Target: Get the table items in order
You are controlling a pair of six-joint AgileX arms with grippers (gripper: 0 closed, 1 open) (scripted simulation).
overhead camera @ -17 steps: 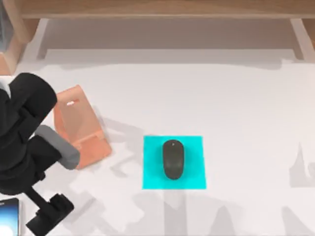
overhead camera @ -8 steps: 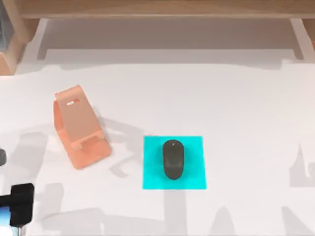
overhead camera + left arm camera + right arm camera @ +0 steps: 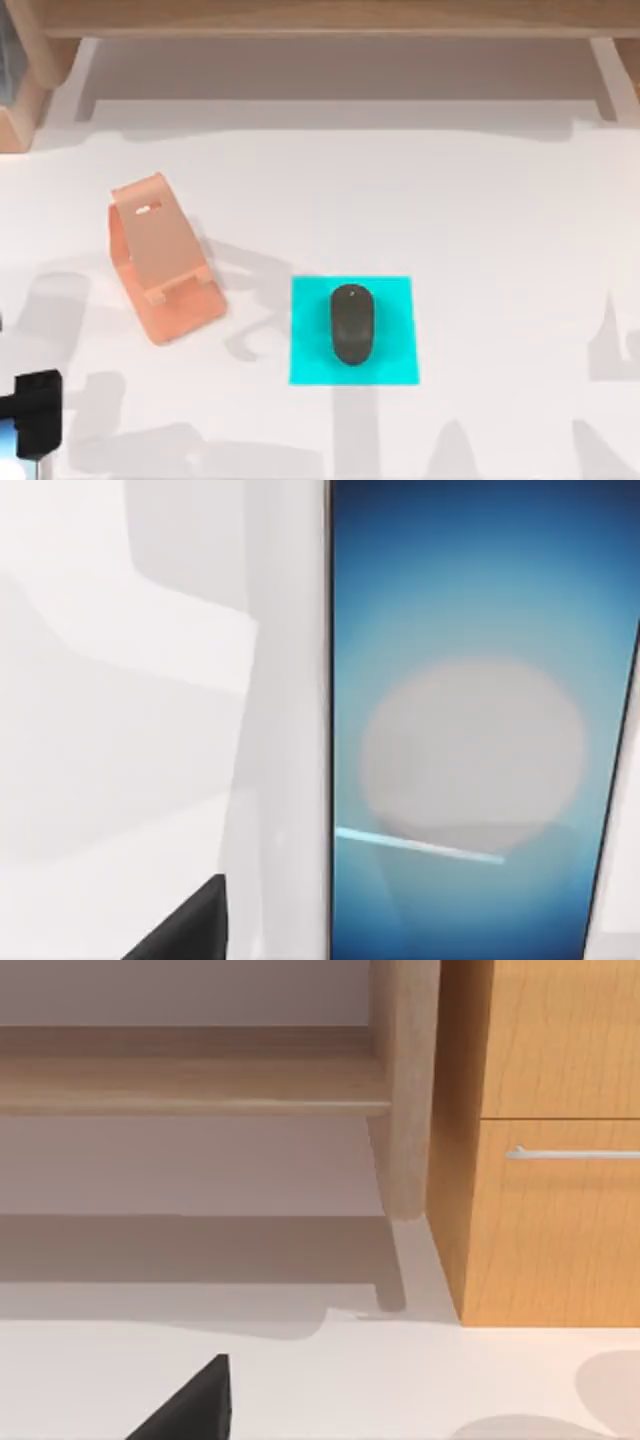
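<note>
A dark grey oval mouse lies on the flat cyan mat at the table's middle front. Left of them the salmon-orange phone stand stands alone. At the front left corner of the table lies the smartphone, with its glowing blue screen large in the left wrist view. My left gripper hovers over it, open, and one black fingertip sits beside the phone's edge without touching it. My right gripper is parked, its fingertip facing the back of the table.
A wooden shelf runs along the back edge, with a wooden post and a drawer cabinet beside it. White tabletop stretches to the right of the mat.
My left arm has swung off the stand's area toward the front left corner, uncovering the stand. In the last half second the gripper has shifted slightly to the left.
</note>
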